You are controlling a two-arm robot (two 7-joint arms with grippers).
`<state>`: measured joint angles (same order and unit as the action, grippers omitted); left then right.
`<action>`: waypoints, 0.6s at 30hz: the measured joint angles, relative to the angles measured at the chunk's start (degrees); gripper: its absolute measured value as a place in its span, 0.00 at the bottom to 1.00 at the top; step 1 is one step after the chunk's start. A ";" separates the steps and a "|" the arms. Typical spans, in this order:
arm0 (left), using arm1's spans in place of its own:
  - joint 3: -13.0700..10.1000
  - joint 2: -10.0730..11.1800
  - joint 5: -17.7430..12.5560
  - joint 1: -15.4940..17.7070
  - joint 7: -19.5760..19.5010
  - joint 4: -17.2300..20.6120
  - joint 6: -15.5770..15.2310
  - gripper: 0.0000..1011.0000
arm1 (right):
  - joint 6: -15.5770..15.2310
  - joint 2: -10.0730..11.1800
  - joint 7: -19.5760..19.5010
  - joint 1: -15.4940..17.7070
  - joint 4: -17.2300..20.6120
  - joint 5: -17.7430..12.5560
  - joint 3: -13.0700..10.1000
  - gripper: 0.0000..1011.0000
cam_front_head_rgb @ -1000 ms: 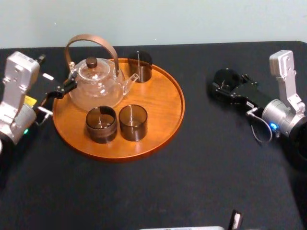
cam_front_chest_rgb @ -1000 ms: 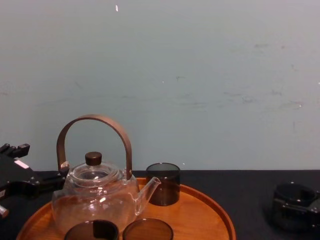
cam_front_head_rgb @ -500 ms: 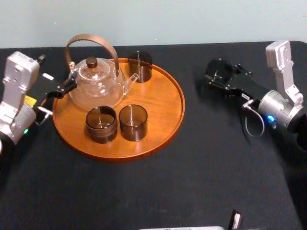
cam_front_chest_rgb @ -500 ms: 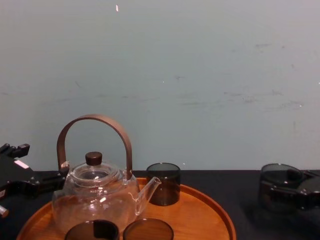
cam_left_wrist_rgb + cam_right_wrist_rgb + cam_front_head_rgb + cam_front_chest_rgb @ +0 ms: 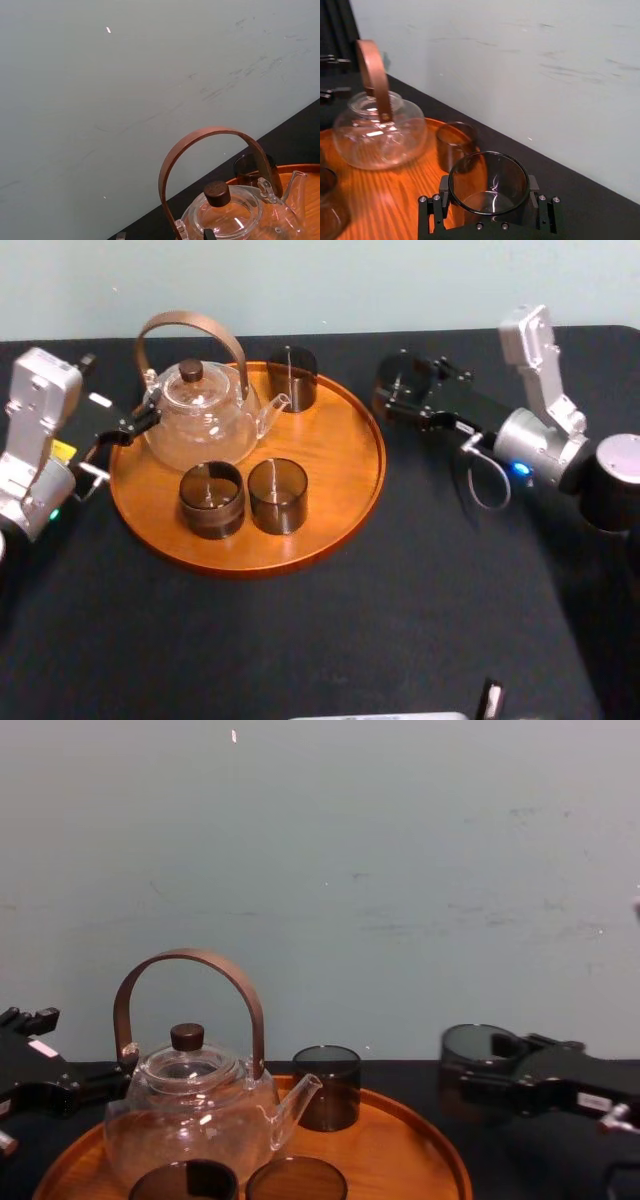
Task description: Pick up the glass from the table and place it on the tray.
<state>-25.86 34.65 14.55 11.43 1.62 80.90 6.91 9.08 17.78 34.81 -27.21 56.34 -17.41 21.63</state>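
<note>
A dark smoked glass (image 5: 400, 376) hangs just above the black table (image 5: 400, 590), with my right gripper (image 5: 402, 392) shut on it. The glass sits a little to the right of the rim of the round orange-brown tray (image 5: 345, 475). In the right wrist view the glass (image 5: 489, 181) stands upright between the black fingers (image 5: 443, 186), with the tray (image 5: 395, 195) beyond it to the left. From the chest view the glass (image 5: 472, 1065) and right gripper (image 5: 490, 1078) hover beside the tray's (image 5: 430, 1145) right edge. My left gripper (image 5: 128, 428) rests by the tray's left rim.
On the tray stand a glass teapot (image 5: 198, 418) with a brown hoop handle and three dark glasses (image 5: 291, 378) (image 5: 211, 499) (image 5: 277, 495). The tray's right edge is bare wood. A pale wall (image 5: 400, 870) rises behind the table. A small dark object (image 5: 490, 698) lies at the front edge.
My right gripper has carried the glass up off the table and leftward, from the far right to just beside the tray's rim. The left arm has stayed put.
</note>
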 joint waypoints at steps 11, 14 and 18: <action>0.00 0.00 0.00 0.00 0.00 0.00 0.00 0.99 | 2.83 -3.70 3.39 -5.02 -6.91 0.27 3.44 0.89; 0.00 0.00 0.00 0.00 0.00 0.00 0.00 0.99 | 3.75 -4.89 4.32 -6.41 -9.45 0.24 4.16 0.89; 0.00 0.00 0.00 0.00 0.00 0.00 0.00 0.99 | 5.29 -6.62 5.86 -8.18 -13.20 0.02 4.92 0.89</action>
<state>-25.86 34.65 14.55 11.43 1.62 80.90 6.91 14.37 11.16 40.67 -35.39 43.15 -17.39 26.54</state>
